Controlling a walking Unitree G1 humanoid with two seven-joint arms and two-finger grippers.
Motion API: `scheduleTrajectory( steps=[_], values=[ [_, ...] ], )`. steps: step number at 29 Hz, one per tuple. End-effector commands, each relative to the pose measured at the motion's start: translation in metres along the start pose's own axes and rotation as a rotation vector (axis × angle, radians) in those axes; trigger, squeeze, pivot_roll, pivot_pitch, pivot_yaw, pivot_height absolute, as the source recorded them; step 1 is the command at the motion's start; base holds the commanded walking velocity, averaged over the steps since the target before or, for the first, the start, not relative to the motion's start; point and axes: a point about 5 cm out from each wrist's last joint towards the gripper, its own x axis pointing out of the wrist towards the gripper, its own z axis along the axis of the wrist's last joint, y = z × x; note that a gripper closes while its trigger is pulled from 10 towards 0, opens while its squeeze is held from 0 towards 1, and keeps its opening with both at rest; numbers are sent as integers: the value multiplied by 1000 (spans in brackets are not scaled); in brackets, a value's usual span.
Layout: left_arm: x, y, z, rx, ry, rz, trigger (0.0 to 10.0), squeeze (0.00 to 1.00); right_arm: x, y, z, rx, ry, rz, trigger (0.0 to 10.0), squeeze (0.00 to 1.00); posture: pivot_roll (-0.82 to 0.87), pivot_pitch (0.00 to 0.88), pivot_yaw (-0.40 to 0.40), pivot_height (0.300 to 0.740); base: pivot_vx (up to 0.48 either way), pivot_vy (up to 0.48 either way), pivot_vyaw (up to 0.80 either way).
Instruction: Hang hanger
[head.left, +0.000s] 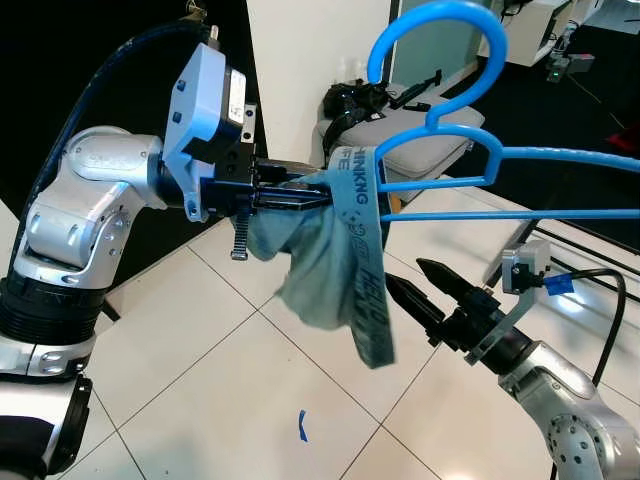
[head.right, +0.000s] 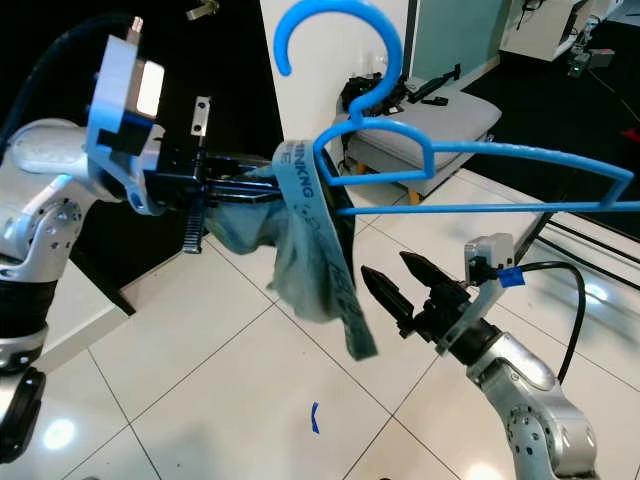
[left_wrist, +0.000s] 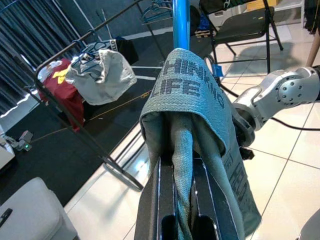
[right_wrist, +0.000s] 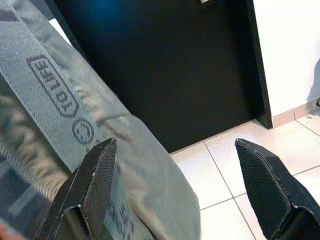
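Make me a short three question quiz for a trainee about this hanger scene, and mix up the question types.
1. True or false: the right gripper is clamped on the blue hanger.
2. Multiple choice: what is draped over the hanger's end by the left gripper? A) a grey-green garment with a printed waistband B) a red towel C) a black belt
3. Fill in: the floor under the arms is laid with white ____ and carries a small blue mark.

Key: 1. False; its fingers stand open beside the garment, holding nothing. 2. A; the left gripper pinches hanger and fabric together. 3. tiles.
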Motion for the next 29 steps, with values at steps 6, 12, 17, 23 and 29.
scheduleTrajectory(
  steps=[6, 12, 17, 23, 29],
  values=[
    [4, -4, 1, -4, -13, -30, 10000, 0, 4, 6, 3, 22, -30, 33, 10000, 0, 10, 125, 80, 740, 0, 0, 0],
    [5, -6, -2, -18, -13, -33, 10000, 0, 3, 18, 14, 81, -108, 131, 10000, 0, 10, 123, 79, 740, 0, 0, 0],
    [7, -7, -2, -21, -17, -37, 10000, 0, 3, 19, 14, 79, -104, 141, 10000, 0, 9, 122, 80, 740, 0, 0, 0],
    [9, -8, -1, -23, -23, -44, 10000, 0, 6, 22, 14, 80, -103, 159, 10000, 0, 10, 120, 80, 740, 0, 0, 0],
    [8, -8, -1, -20, -21, -46, 10000, 0, 6, 23, 13, 83, -93, 164, 10000, 0, 13, 120, 81, 740, 0, 0, 0]
  ],
)
